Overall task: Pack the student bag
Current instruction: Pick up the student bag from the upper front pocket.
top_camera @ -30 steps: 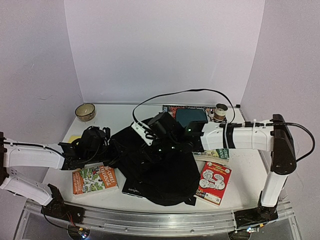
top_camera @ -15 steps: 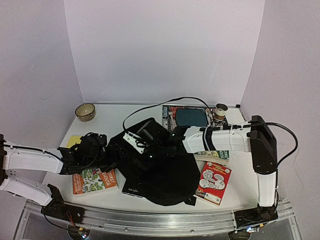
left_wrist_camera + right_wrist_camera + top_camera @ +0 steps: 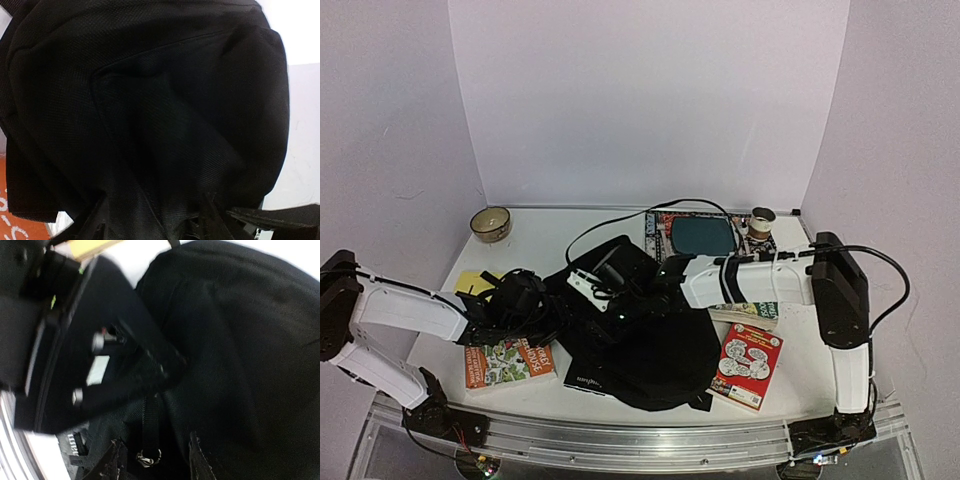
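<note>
The student bag [image 3: 655, 350] is a black fabric backpack lying flat in the middle of the table. My left gripper [image 3: 542, 308] is at its left edge. In the left wrist view black bag fabric [image 3: 150, 125] fills the frame and bunches between the spread fingers [image 3: 87, 227]. My right gripper [image 3: 608, 292] reaches over the bag's upper left part. In the right wrist view its fingers [image 3: 114, 462] stand apart around a zipper pull [image 3: 149, 456] on a black strap. The left gripper's black body [image 3: 55, 335] shows close by.
An orange and green book [image 3: 506, 362] lies left of the bag and a red book [image 3: 750, 365] lies right of it. Another book [image 3: 752, 310] lies under the right arm. A teal book [image 3: 702, 236], a jar [image 3: 762, 222], a bowl [image 3: 491, 223] and a yellow note [image 3: 470, 282] sit further back.
My right gripper has moved left and down over the bag. My left gripper has moved right, in against the bag's left edge.
</note>
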You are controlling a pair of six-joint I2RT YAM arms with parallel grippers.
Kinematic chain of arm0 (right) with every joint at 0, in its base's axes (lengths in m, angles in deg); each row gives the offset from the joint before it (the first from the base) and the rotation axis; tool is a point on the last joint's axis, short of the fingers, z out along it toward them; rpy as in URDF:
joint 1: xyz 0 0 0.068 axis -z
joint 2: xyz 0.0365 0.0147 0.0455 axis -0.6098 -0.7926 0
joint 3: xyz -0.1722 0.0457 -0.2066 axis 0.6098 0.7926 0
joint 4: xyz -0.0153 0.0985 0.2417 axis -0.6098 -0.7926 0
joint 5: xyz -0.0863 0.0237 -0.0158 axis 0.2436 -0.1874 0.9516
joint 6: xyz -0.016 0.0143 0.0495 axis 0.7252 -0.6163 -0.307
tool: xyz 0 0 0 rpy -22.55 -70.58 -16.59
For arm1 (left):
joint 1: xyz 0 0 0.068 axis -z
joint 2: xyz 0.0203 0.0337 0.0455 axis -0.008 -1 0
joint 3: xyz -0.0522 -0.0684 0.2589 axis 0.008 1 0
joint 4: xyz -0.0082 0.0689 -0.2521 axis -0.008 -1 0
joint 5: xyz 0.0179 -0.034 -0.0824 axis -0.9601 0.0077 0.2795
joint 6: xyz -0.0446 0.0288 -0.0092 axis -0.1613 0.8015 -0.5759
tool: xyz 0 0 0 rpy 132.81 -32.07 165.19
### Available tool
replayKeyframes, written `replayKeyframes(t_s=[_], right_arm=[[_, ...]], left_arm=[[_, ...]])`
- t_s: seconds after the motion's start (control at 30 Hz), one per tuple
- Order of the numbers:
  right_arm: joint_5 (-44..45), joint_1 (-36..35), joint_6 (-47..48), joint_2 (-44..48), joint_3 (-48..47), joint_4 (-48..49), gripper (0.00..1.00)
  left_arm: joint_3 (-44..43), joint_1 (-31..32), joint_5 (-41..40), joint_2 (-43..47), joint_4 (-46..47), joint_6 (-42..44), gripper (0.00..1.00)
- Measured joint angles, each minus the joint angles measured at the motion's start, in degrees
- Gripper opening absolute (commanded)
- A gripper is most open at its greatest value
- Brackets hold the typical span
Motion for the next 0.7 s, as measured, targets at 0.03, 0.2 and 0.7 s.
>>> replayKeyframes(t_s=[0.03, 0.2, 0.7], right_arm=[[-0.01, 0.00, -0.22, 0.04, 0.69, 0.33, 0.43], [-0.18, 0.02, -1.78, 0.64, 3.48, 1.88, 0.43], [-0.50, 0.00, -2.58, 5.45, 4.00, -2.33, 0.44]], left_arm=[[-0.26, 0.01, 0.02, -0.59, -0.04, 0.03, 0.44], [-1.20, 0.00, 0.14, -2.58, -0.02, -0.06, 0.18], [-1.51, 0.15, 2.11, 1.30, 0.58, 1.10, 0.00]])
